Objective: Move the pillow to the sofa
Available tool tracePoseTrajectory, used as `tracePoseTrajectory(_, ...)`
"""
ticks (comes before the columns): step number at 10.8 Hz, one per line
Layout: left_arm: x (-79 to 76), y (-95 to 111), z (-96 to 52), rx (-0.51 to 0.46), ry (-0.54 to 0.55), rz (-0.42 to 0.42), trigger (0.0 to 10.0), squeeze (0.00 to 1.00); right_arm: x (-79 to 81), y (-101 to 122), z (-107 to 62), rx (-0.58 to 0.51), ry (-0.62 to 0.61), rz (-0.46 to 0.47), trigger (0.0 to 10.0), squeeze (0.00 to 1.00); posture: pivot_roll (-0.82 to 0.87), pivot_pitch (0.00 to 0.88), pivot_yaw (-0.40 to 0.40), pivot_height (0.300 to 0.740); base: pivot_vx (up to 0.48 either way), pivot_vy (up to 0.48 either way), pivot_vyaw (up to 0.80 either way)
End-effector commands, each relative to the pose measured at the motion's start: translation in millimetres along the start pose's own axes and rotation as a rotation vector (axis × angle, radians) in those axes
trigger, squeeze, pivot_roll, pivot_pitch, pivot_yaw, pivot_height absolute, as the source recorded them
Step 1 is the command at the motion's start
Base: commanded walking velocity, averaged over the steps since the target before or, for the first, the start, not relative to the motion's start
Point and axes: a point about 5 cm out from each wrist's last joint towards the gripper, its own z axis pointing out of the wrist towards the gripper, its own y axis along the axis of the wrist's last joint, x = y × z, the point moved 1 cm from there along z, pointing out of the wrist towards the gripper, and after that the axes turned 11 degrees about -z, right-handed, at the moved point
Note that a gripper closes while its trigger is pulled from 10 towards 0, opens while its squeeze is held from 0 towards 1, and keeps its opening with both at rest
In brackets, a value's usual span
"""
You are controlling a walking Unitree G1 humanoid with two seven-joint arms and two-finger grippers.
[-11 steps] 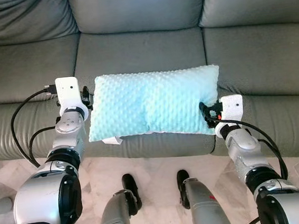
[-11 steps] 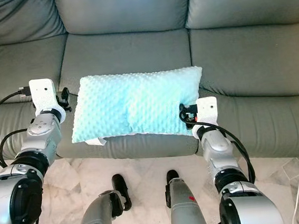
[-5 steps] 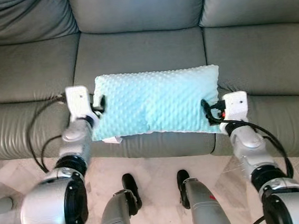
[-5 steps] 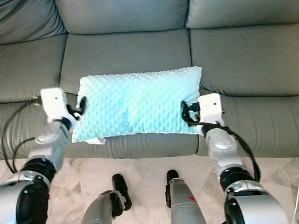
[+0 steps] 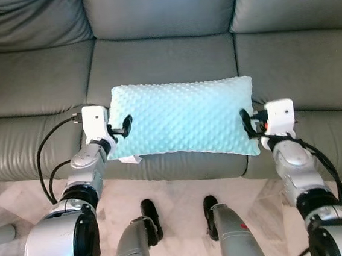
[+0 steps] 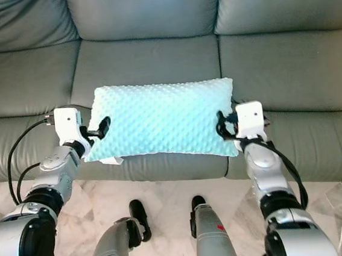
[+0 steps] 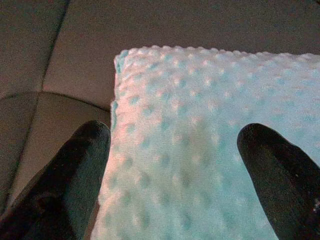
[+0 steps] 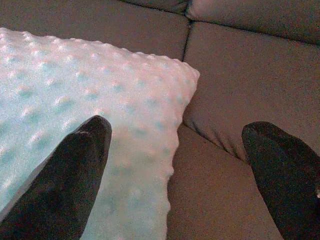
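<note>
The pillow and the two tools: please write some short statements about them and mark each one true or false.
1. The pillow is light blue with a dotted texture. True.
2. The pillow lies on the floor. False: it rests on the front of the grey sofa, on the middle seat.
3. The left tool is open, its fingers spread at the pillow's left end. True.
4. The right tool is shut on the pillow. False: its fingers are spread wide, one over the pillow's corner, one over the sofa.
5. The sofa is red. False: it is grey.
</note>
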Motion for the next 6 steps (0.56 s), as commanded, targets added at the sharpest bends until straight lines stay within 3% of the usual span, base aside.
tracePoseTrajectory(1,12.5,-12,-8.0,0.036,0.023,0.002,10.0,1.00,-1.7,-13,-7.1,0.056,-0.007,-0.019,10.0,1.00,-0.18,0.335,0.087,0.740,0.000,0.000,0.00)
tracePoseTrajectory(3,18.6,-13,-12.7,0.035,0.004,0.021,10.0,1.00,-19.3,-25,-11.0,0.153,-0.071,-0.084,10.0,1.00,-0.17,0.318,0.097,0.740,0.000,0.000,0.00)
tracePoseTrajectory(4,20.5,-16,-16.2,0.038,-0.023,0.019,10.0,0.00,-29.8,-35,-14.8,0.204,-0.098,-0.097,10.0,1.00,-0.17,0.318,0.102,0.740,0.000,0.000,0.00)
tracePoseTrajectory(5,16.4,-21,-19.4,0.049,-0.084,0.003,10.0,0.00,-37.7,-45,-18.6,0.263,-0.116,-0.108,10.0,1.00,-0.15,0.323,0.107,0.740,0.000,0.000,0.00)
tracePoseTrajectory(6,8.4,-25,-21.4,0.070,-0.158,0.006,10.0,0.00,-41.4,-53,-21.5,0.327,-0.117,-0.116,10.0,0.77,-0.14,0.328,0.110,0.740,0.000,0.000,0.00)
